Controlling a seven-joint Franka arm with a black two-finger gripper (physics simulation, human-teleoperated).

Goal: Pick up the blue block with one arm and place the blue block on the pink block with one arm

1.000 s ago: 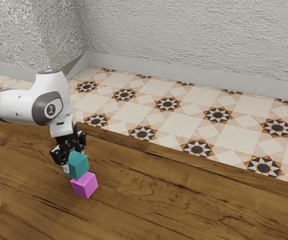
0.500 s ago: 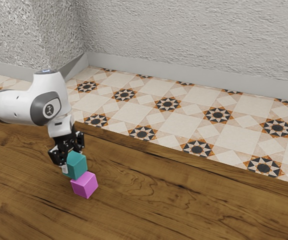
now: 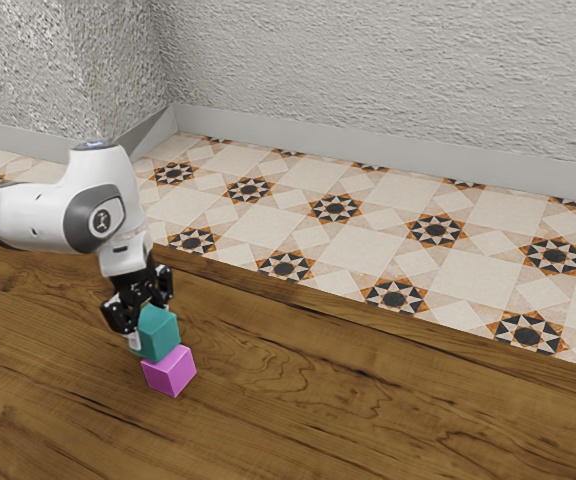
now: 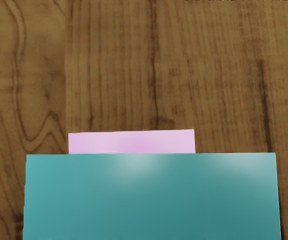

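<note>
Since the earlier frame my gripper (image 3: 144, 318) has edged toward the exterior view's right, bringing the blue block (image 3: 158, 333) closer over the pink block (image 3: 168, 370). The fingers grip the blue block from both sides. It sits low and slightly offset, so release looks near.

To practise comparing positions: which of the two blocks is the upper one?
The blue block, teal in shade, held between the fingers. The pink block lies below it on the wooden table.
</note>
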